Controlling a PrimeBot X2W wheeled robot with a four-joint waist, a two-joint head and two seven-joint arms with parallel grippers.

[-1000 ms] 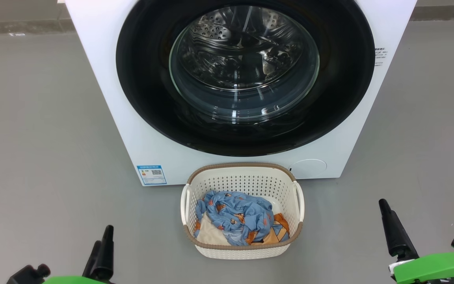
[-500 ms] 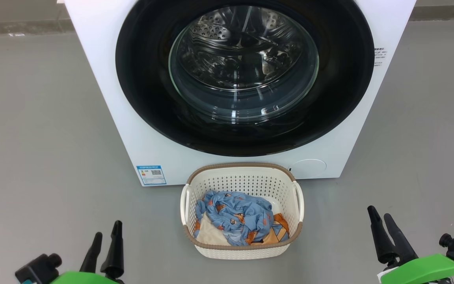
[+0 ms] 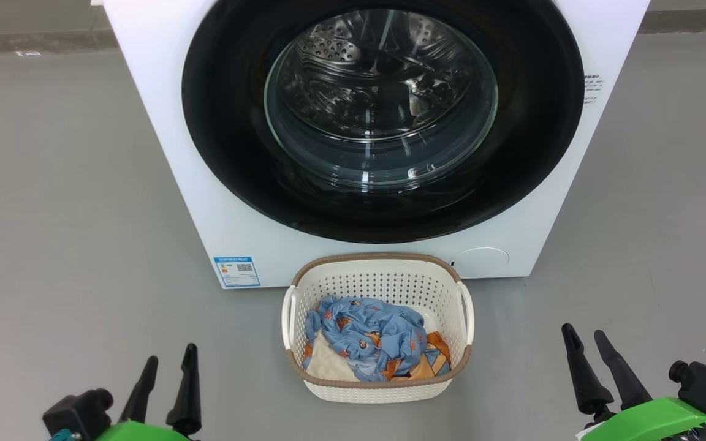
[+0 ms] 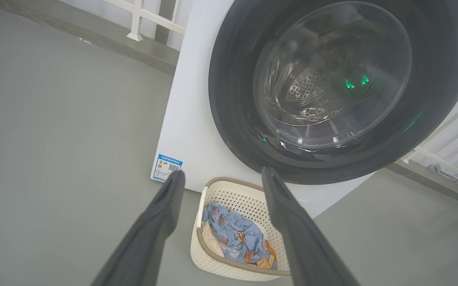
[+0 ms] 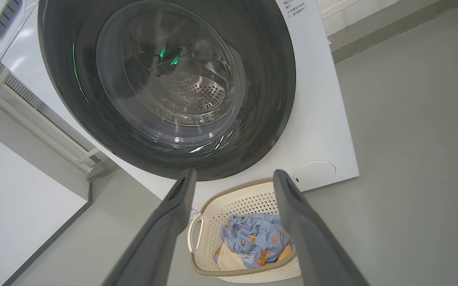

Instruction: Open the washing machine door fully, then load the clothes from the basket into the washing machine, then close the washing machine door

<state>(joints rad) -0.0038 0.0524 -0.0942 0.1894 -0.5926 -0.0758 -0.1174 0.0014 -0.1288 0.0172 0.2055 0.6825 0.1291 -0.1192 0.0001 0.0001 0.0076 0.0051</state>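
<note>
Currently, head view: washing machine door point(image 3: 230, 153) shut; basket point(image 3: 377, 258) holding the clothes point(image 3: 368, 337) on the floor point(image 3: 53, 184) just before it; left claw point(image 3: 172, 353) and right claw point(image 3: 582, 331) spread wide, empty. Left wrist view: basket beyond the parted fingers point(image 4: 161, 214), untouched. Right wrist view: likewise.

Bare grey room, seen from my remote seat.
I saw a smooth grey floor point(image 3: 53, 184) spreading wide under soft, even light, with a darker concrete kerb point(image 3: 28, 41) running along its far edge. From the left wrist camera I made out a white railing point(image 4: 136, 20) above that kerb; the right wrist camera showed a white wall panel point(image 5: 18, 190) meeting the floor.
</note>
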